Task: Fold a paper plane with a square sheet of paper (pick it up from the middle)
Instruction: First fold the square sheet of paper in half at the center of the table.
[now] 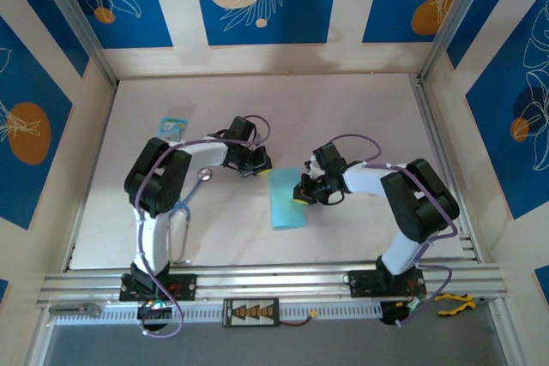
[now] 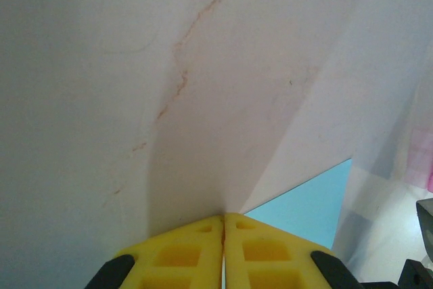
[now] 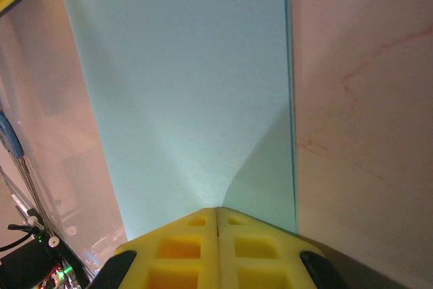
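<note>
While the folded light-blue paper sheet (image 1: 287,207) lies flat, both sets of fingers are closed on nothing: right gripper (image 3: 216,211) tips on it, left gripper (image 2: 224,218) beside its corner.

Lt-blue paper (image 1: 287,201), right hand (image 3: 216,211) yellow, walls (image 1: 300,15) blue w/ white leaf lines, orange dots

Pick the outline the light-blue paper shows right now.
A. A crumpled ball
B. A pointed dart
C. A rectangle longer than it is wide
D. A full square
C: the light-blue paper lies flat on the table as a rectangle clearly longer than it is wide, with straight edges and no pointed tip.
</note>
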Controlling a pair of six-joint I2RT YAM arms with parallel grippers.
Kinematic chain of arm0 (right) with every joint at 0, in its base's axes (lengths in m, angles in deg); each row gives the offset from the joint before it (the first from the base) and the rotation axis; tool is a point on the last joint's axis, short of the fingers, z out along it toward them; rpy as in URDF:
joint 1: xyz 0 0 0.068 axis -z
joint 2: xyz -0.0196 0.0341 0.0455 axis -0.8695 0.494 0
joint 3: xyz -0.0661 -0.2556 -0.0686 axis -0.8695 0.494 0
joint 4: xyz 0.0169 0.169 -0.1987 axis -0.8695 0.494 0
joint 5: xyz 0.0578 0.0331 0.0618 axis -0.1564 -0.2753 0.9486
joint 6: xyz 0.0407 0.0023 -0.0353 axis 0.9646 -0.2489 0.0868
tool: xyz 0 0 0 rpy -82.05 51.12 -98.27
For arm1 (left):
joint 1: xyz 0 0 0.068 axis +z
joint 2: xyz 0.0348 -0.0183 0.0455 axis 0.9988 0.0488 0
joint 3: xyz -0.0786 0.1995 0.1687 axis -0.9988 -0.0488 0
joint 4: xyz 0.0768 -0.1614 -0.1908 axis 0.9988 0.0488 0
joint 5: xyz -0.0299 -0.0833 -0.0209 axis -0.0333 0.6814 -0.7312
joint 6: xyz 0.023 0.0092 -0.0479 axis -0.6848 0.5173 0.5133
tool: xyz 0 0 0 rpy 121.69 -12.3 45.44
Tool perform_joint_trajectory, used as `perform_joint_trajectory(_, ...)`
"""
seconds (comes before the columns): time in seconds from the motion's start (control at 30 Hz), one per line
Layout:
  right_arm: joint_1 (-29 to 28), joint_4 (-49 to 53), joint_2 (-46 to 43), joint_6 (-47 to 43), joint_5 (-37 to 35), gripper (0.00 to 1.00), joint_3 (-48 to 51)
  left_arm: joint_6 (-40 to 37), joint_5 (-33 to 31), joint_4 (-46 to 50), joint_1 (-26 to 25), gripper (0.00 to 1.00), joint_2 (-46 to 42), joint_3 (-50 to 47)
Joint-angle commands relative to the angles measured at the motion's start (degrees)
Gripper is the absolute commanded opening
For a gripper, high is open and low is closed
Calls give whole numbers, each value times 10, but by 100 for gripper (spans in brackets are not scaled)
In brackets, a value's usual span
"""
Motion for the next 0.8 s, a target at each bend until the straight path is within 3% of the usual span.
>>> perform_joint_trajectory(0.0, -5, 80, 26, 4, -55, 0, 31, 6, -73, 0, 26, 10, 26, 9)
perform_joint_trajectory(0.43, -4, 77, 26, 5, -58, 0, 35, 2, -80, 18, 33, 10, 11, 22)
perform_joint_trajectory(0.77, -4, 70, 26, 9, -55, 0, 36, -17, -46, 22, 32, 11, -42, 9)
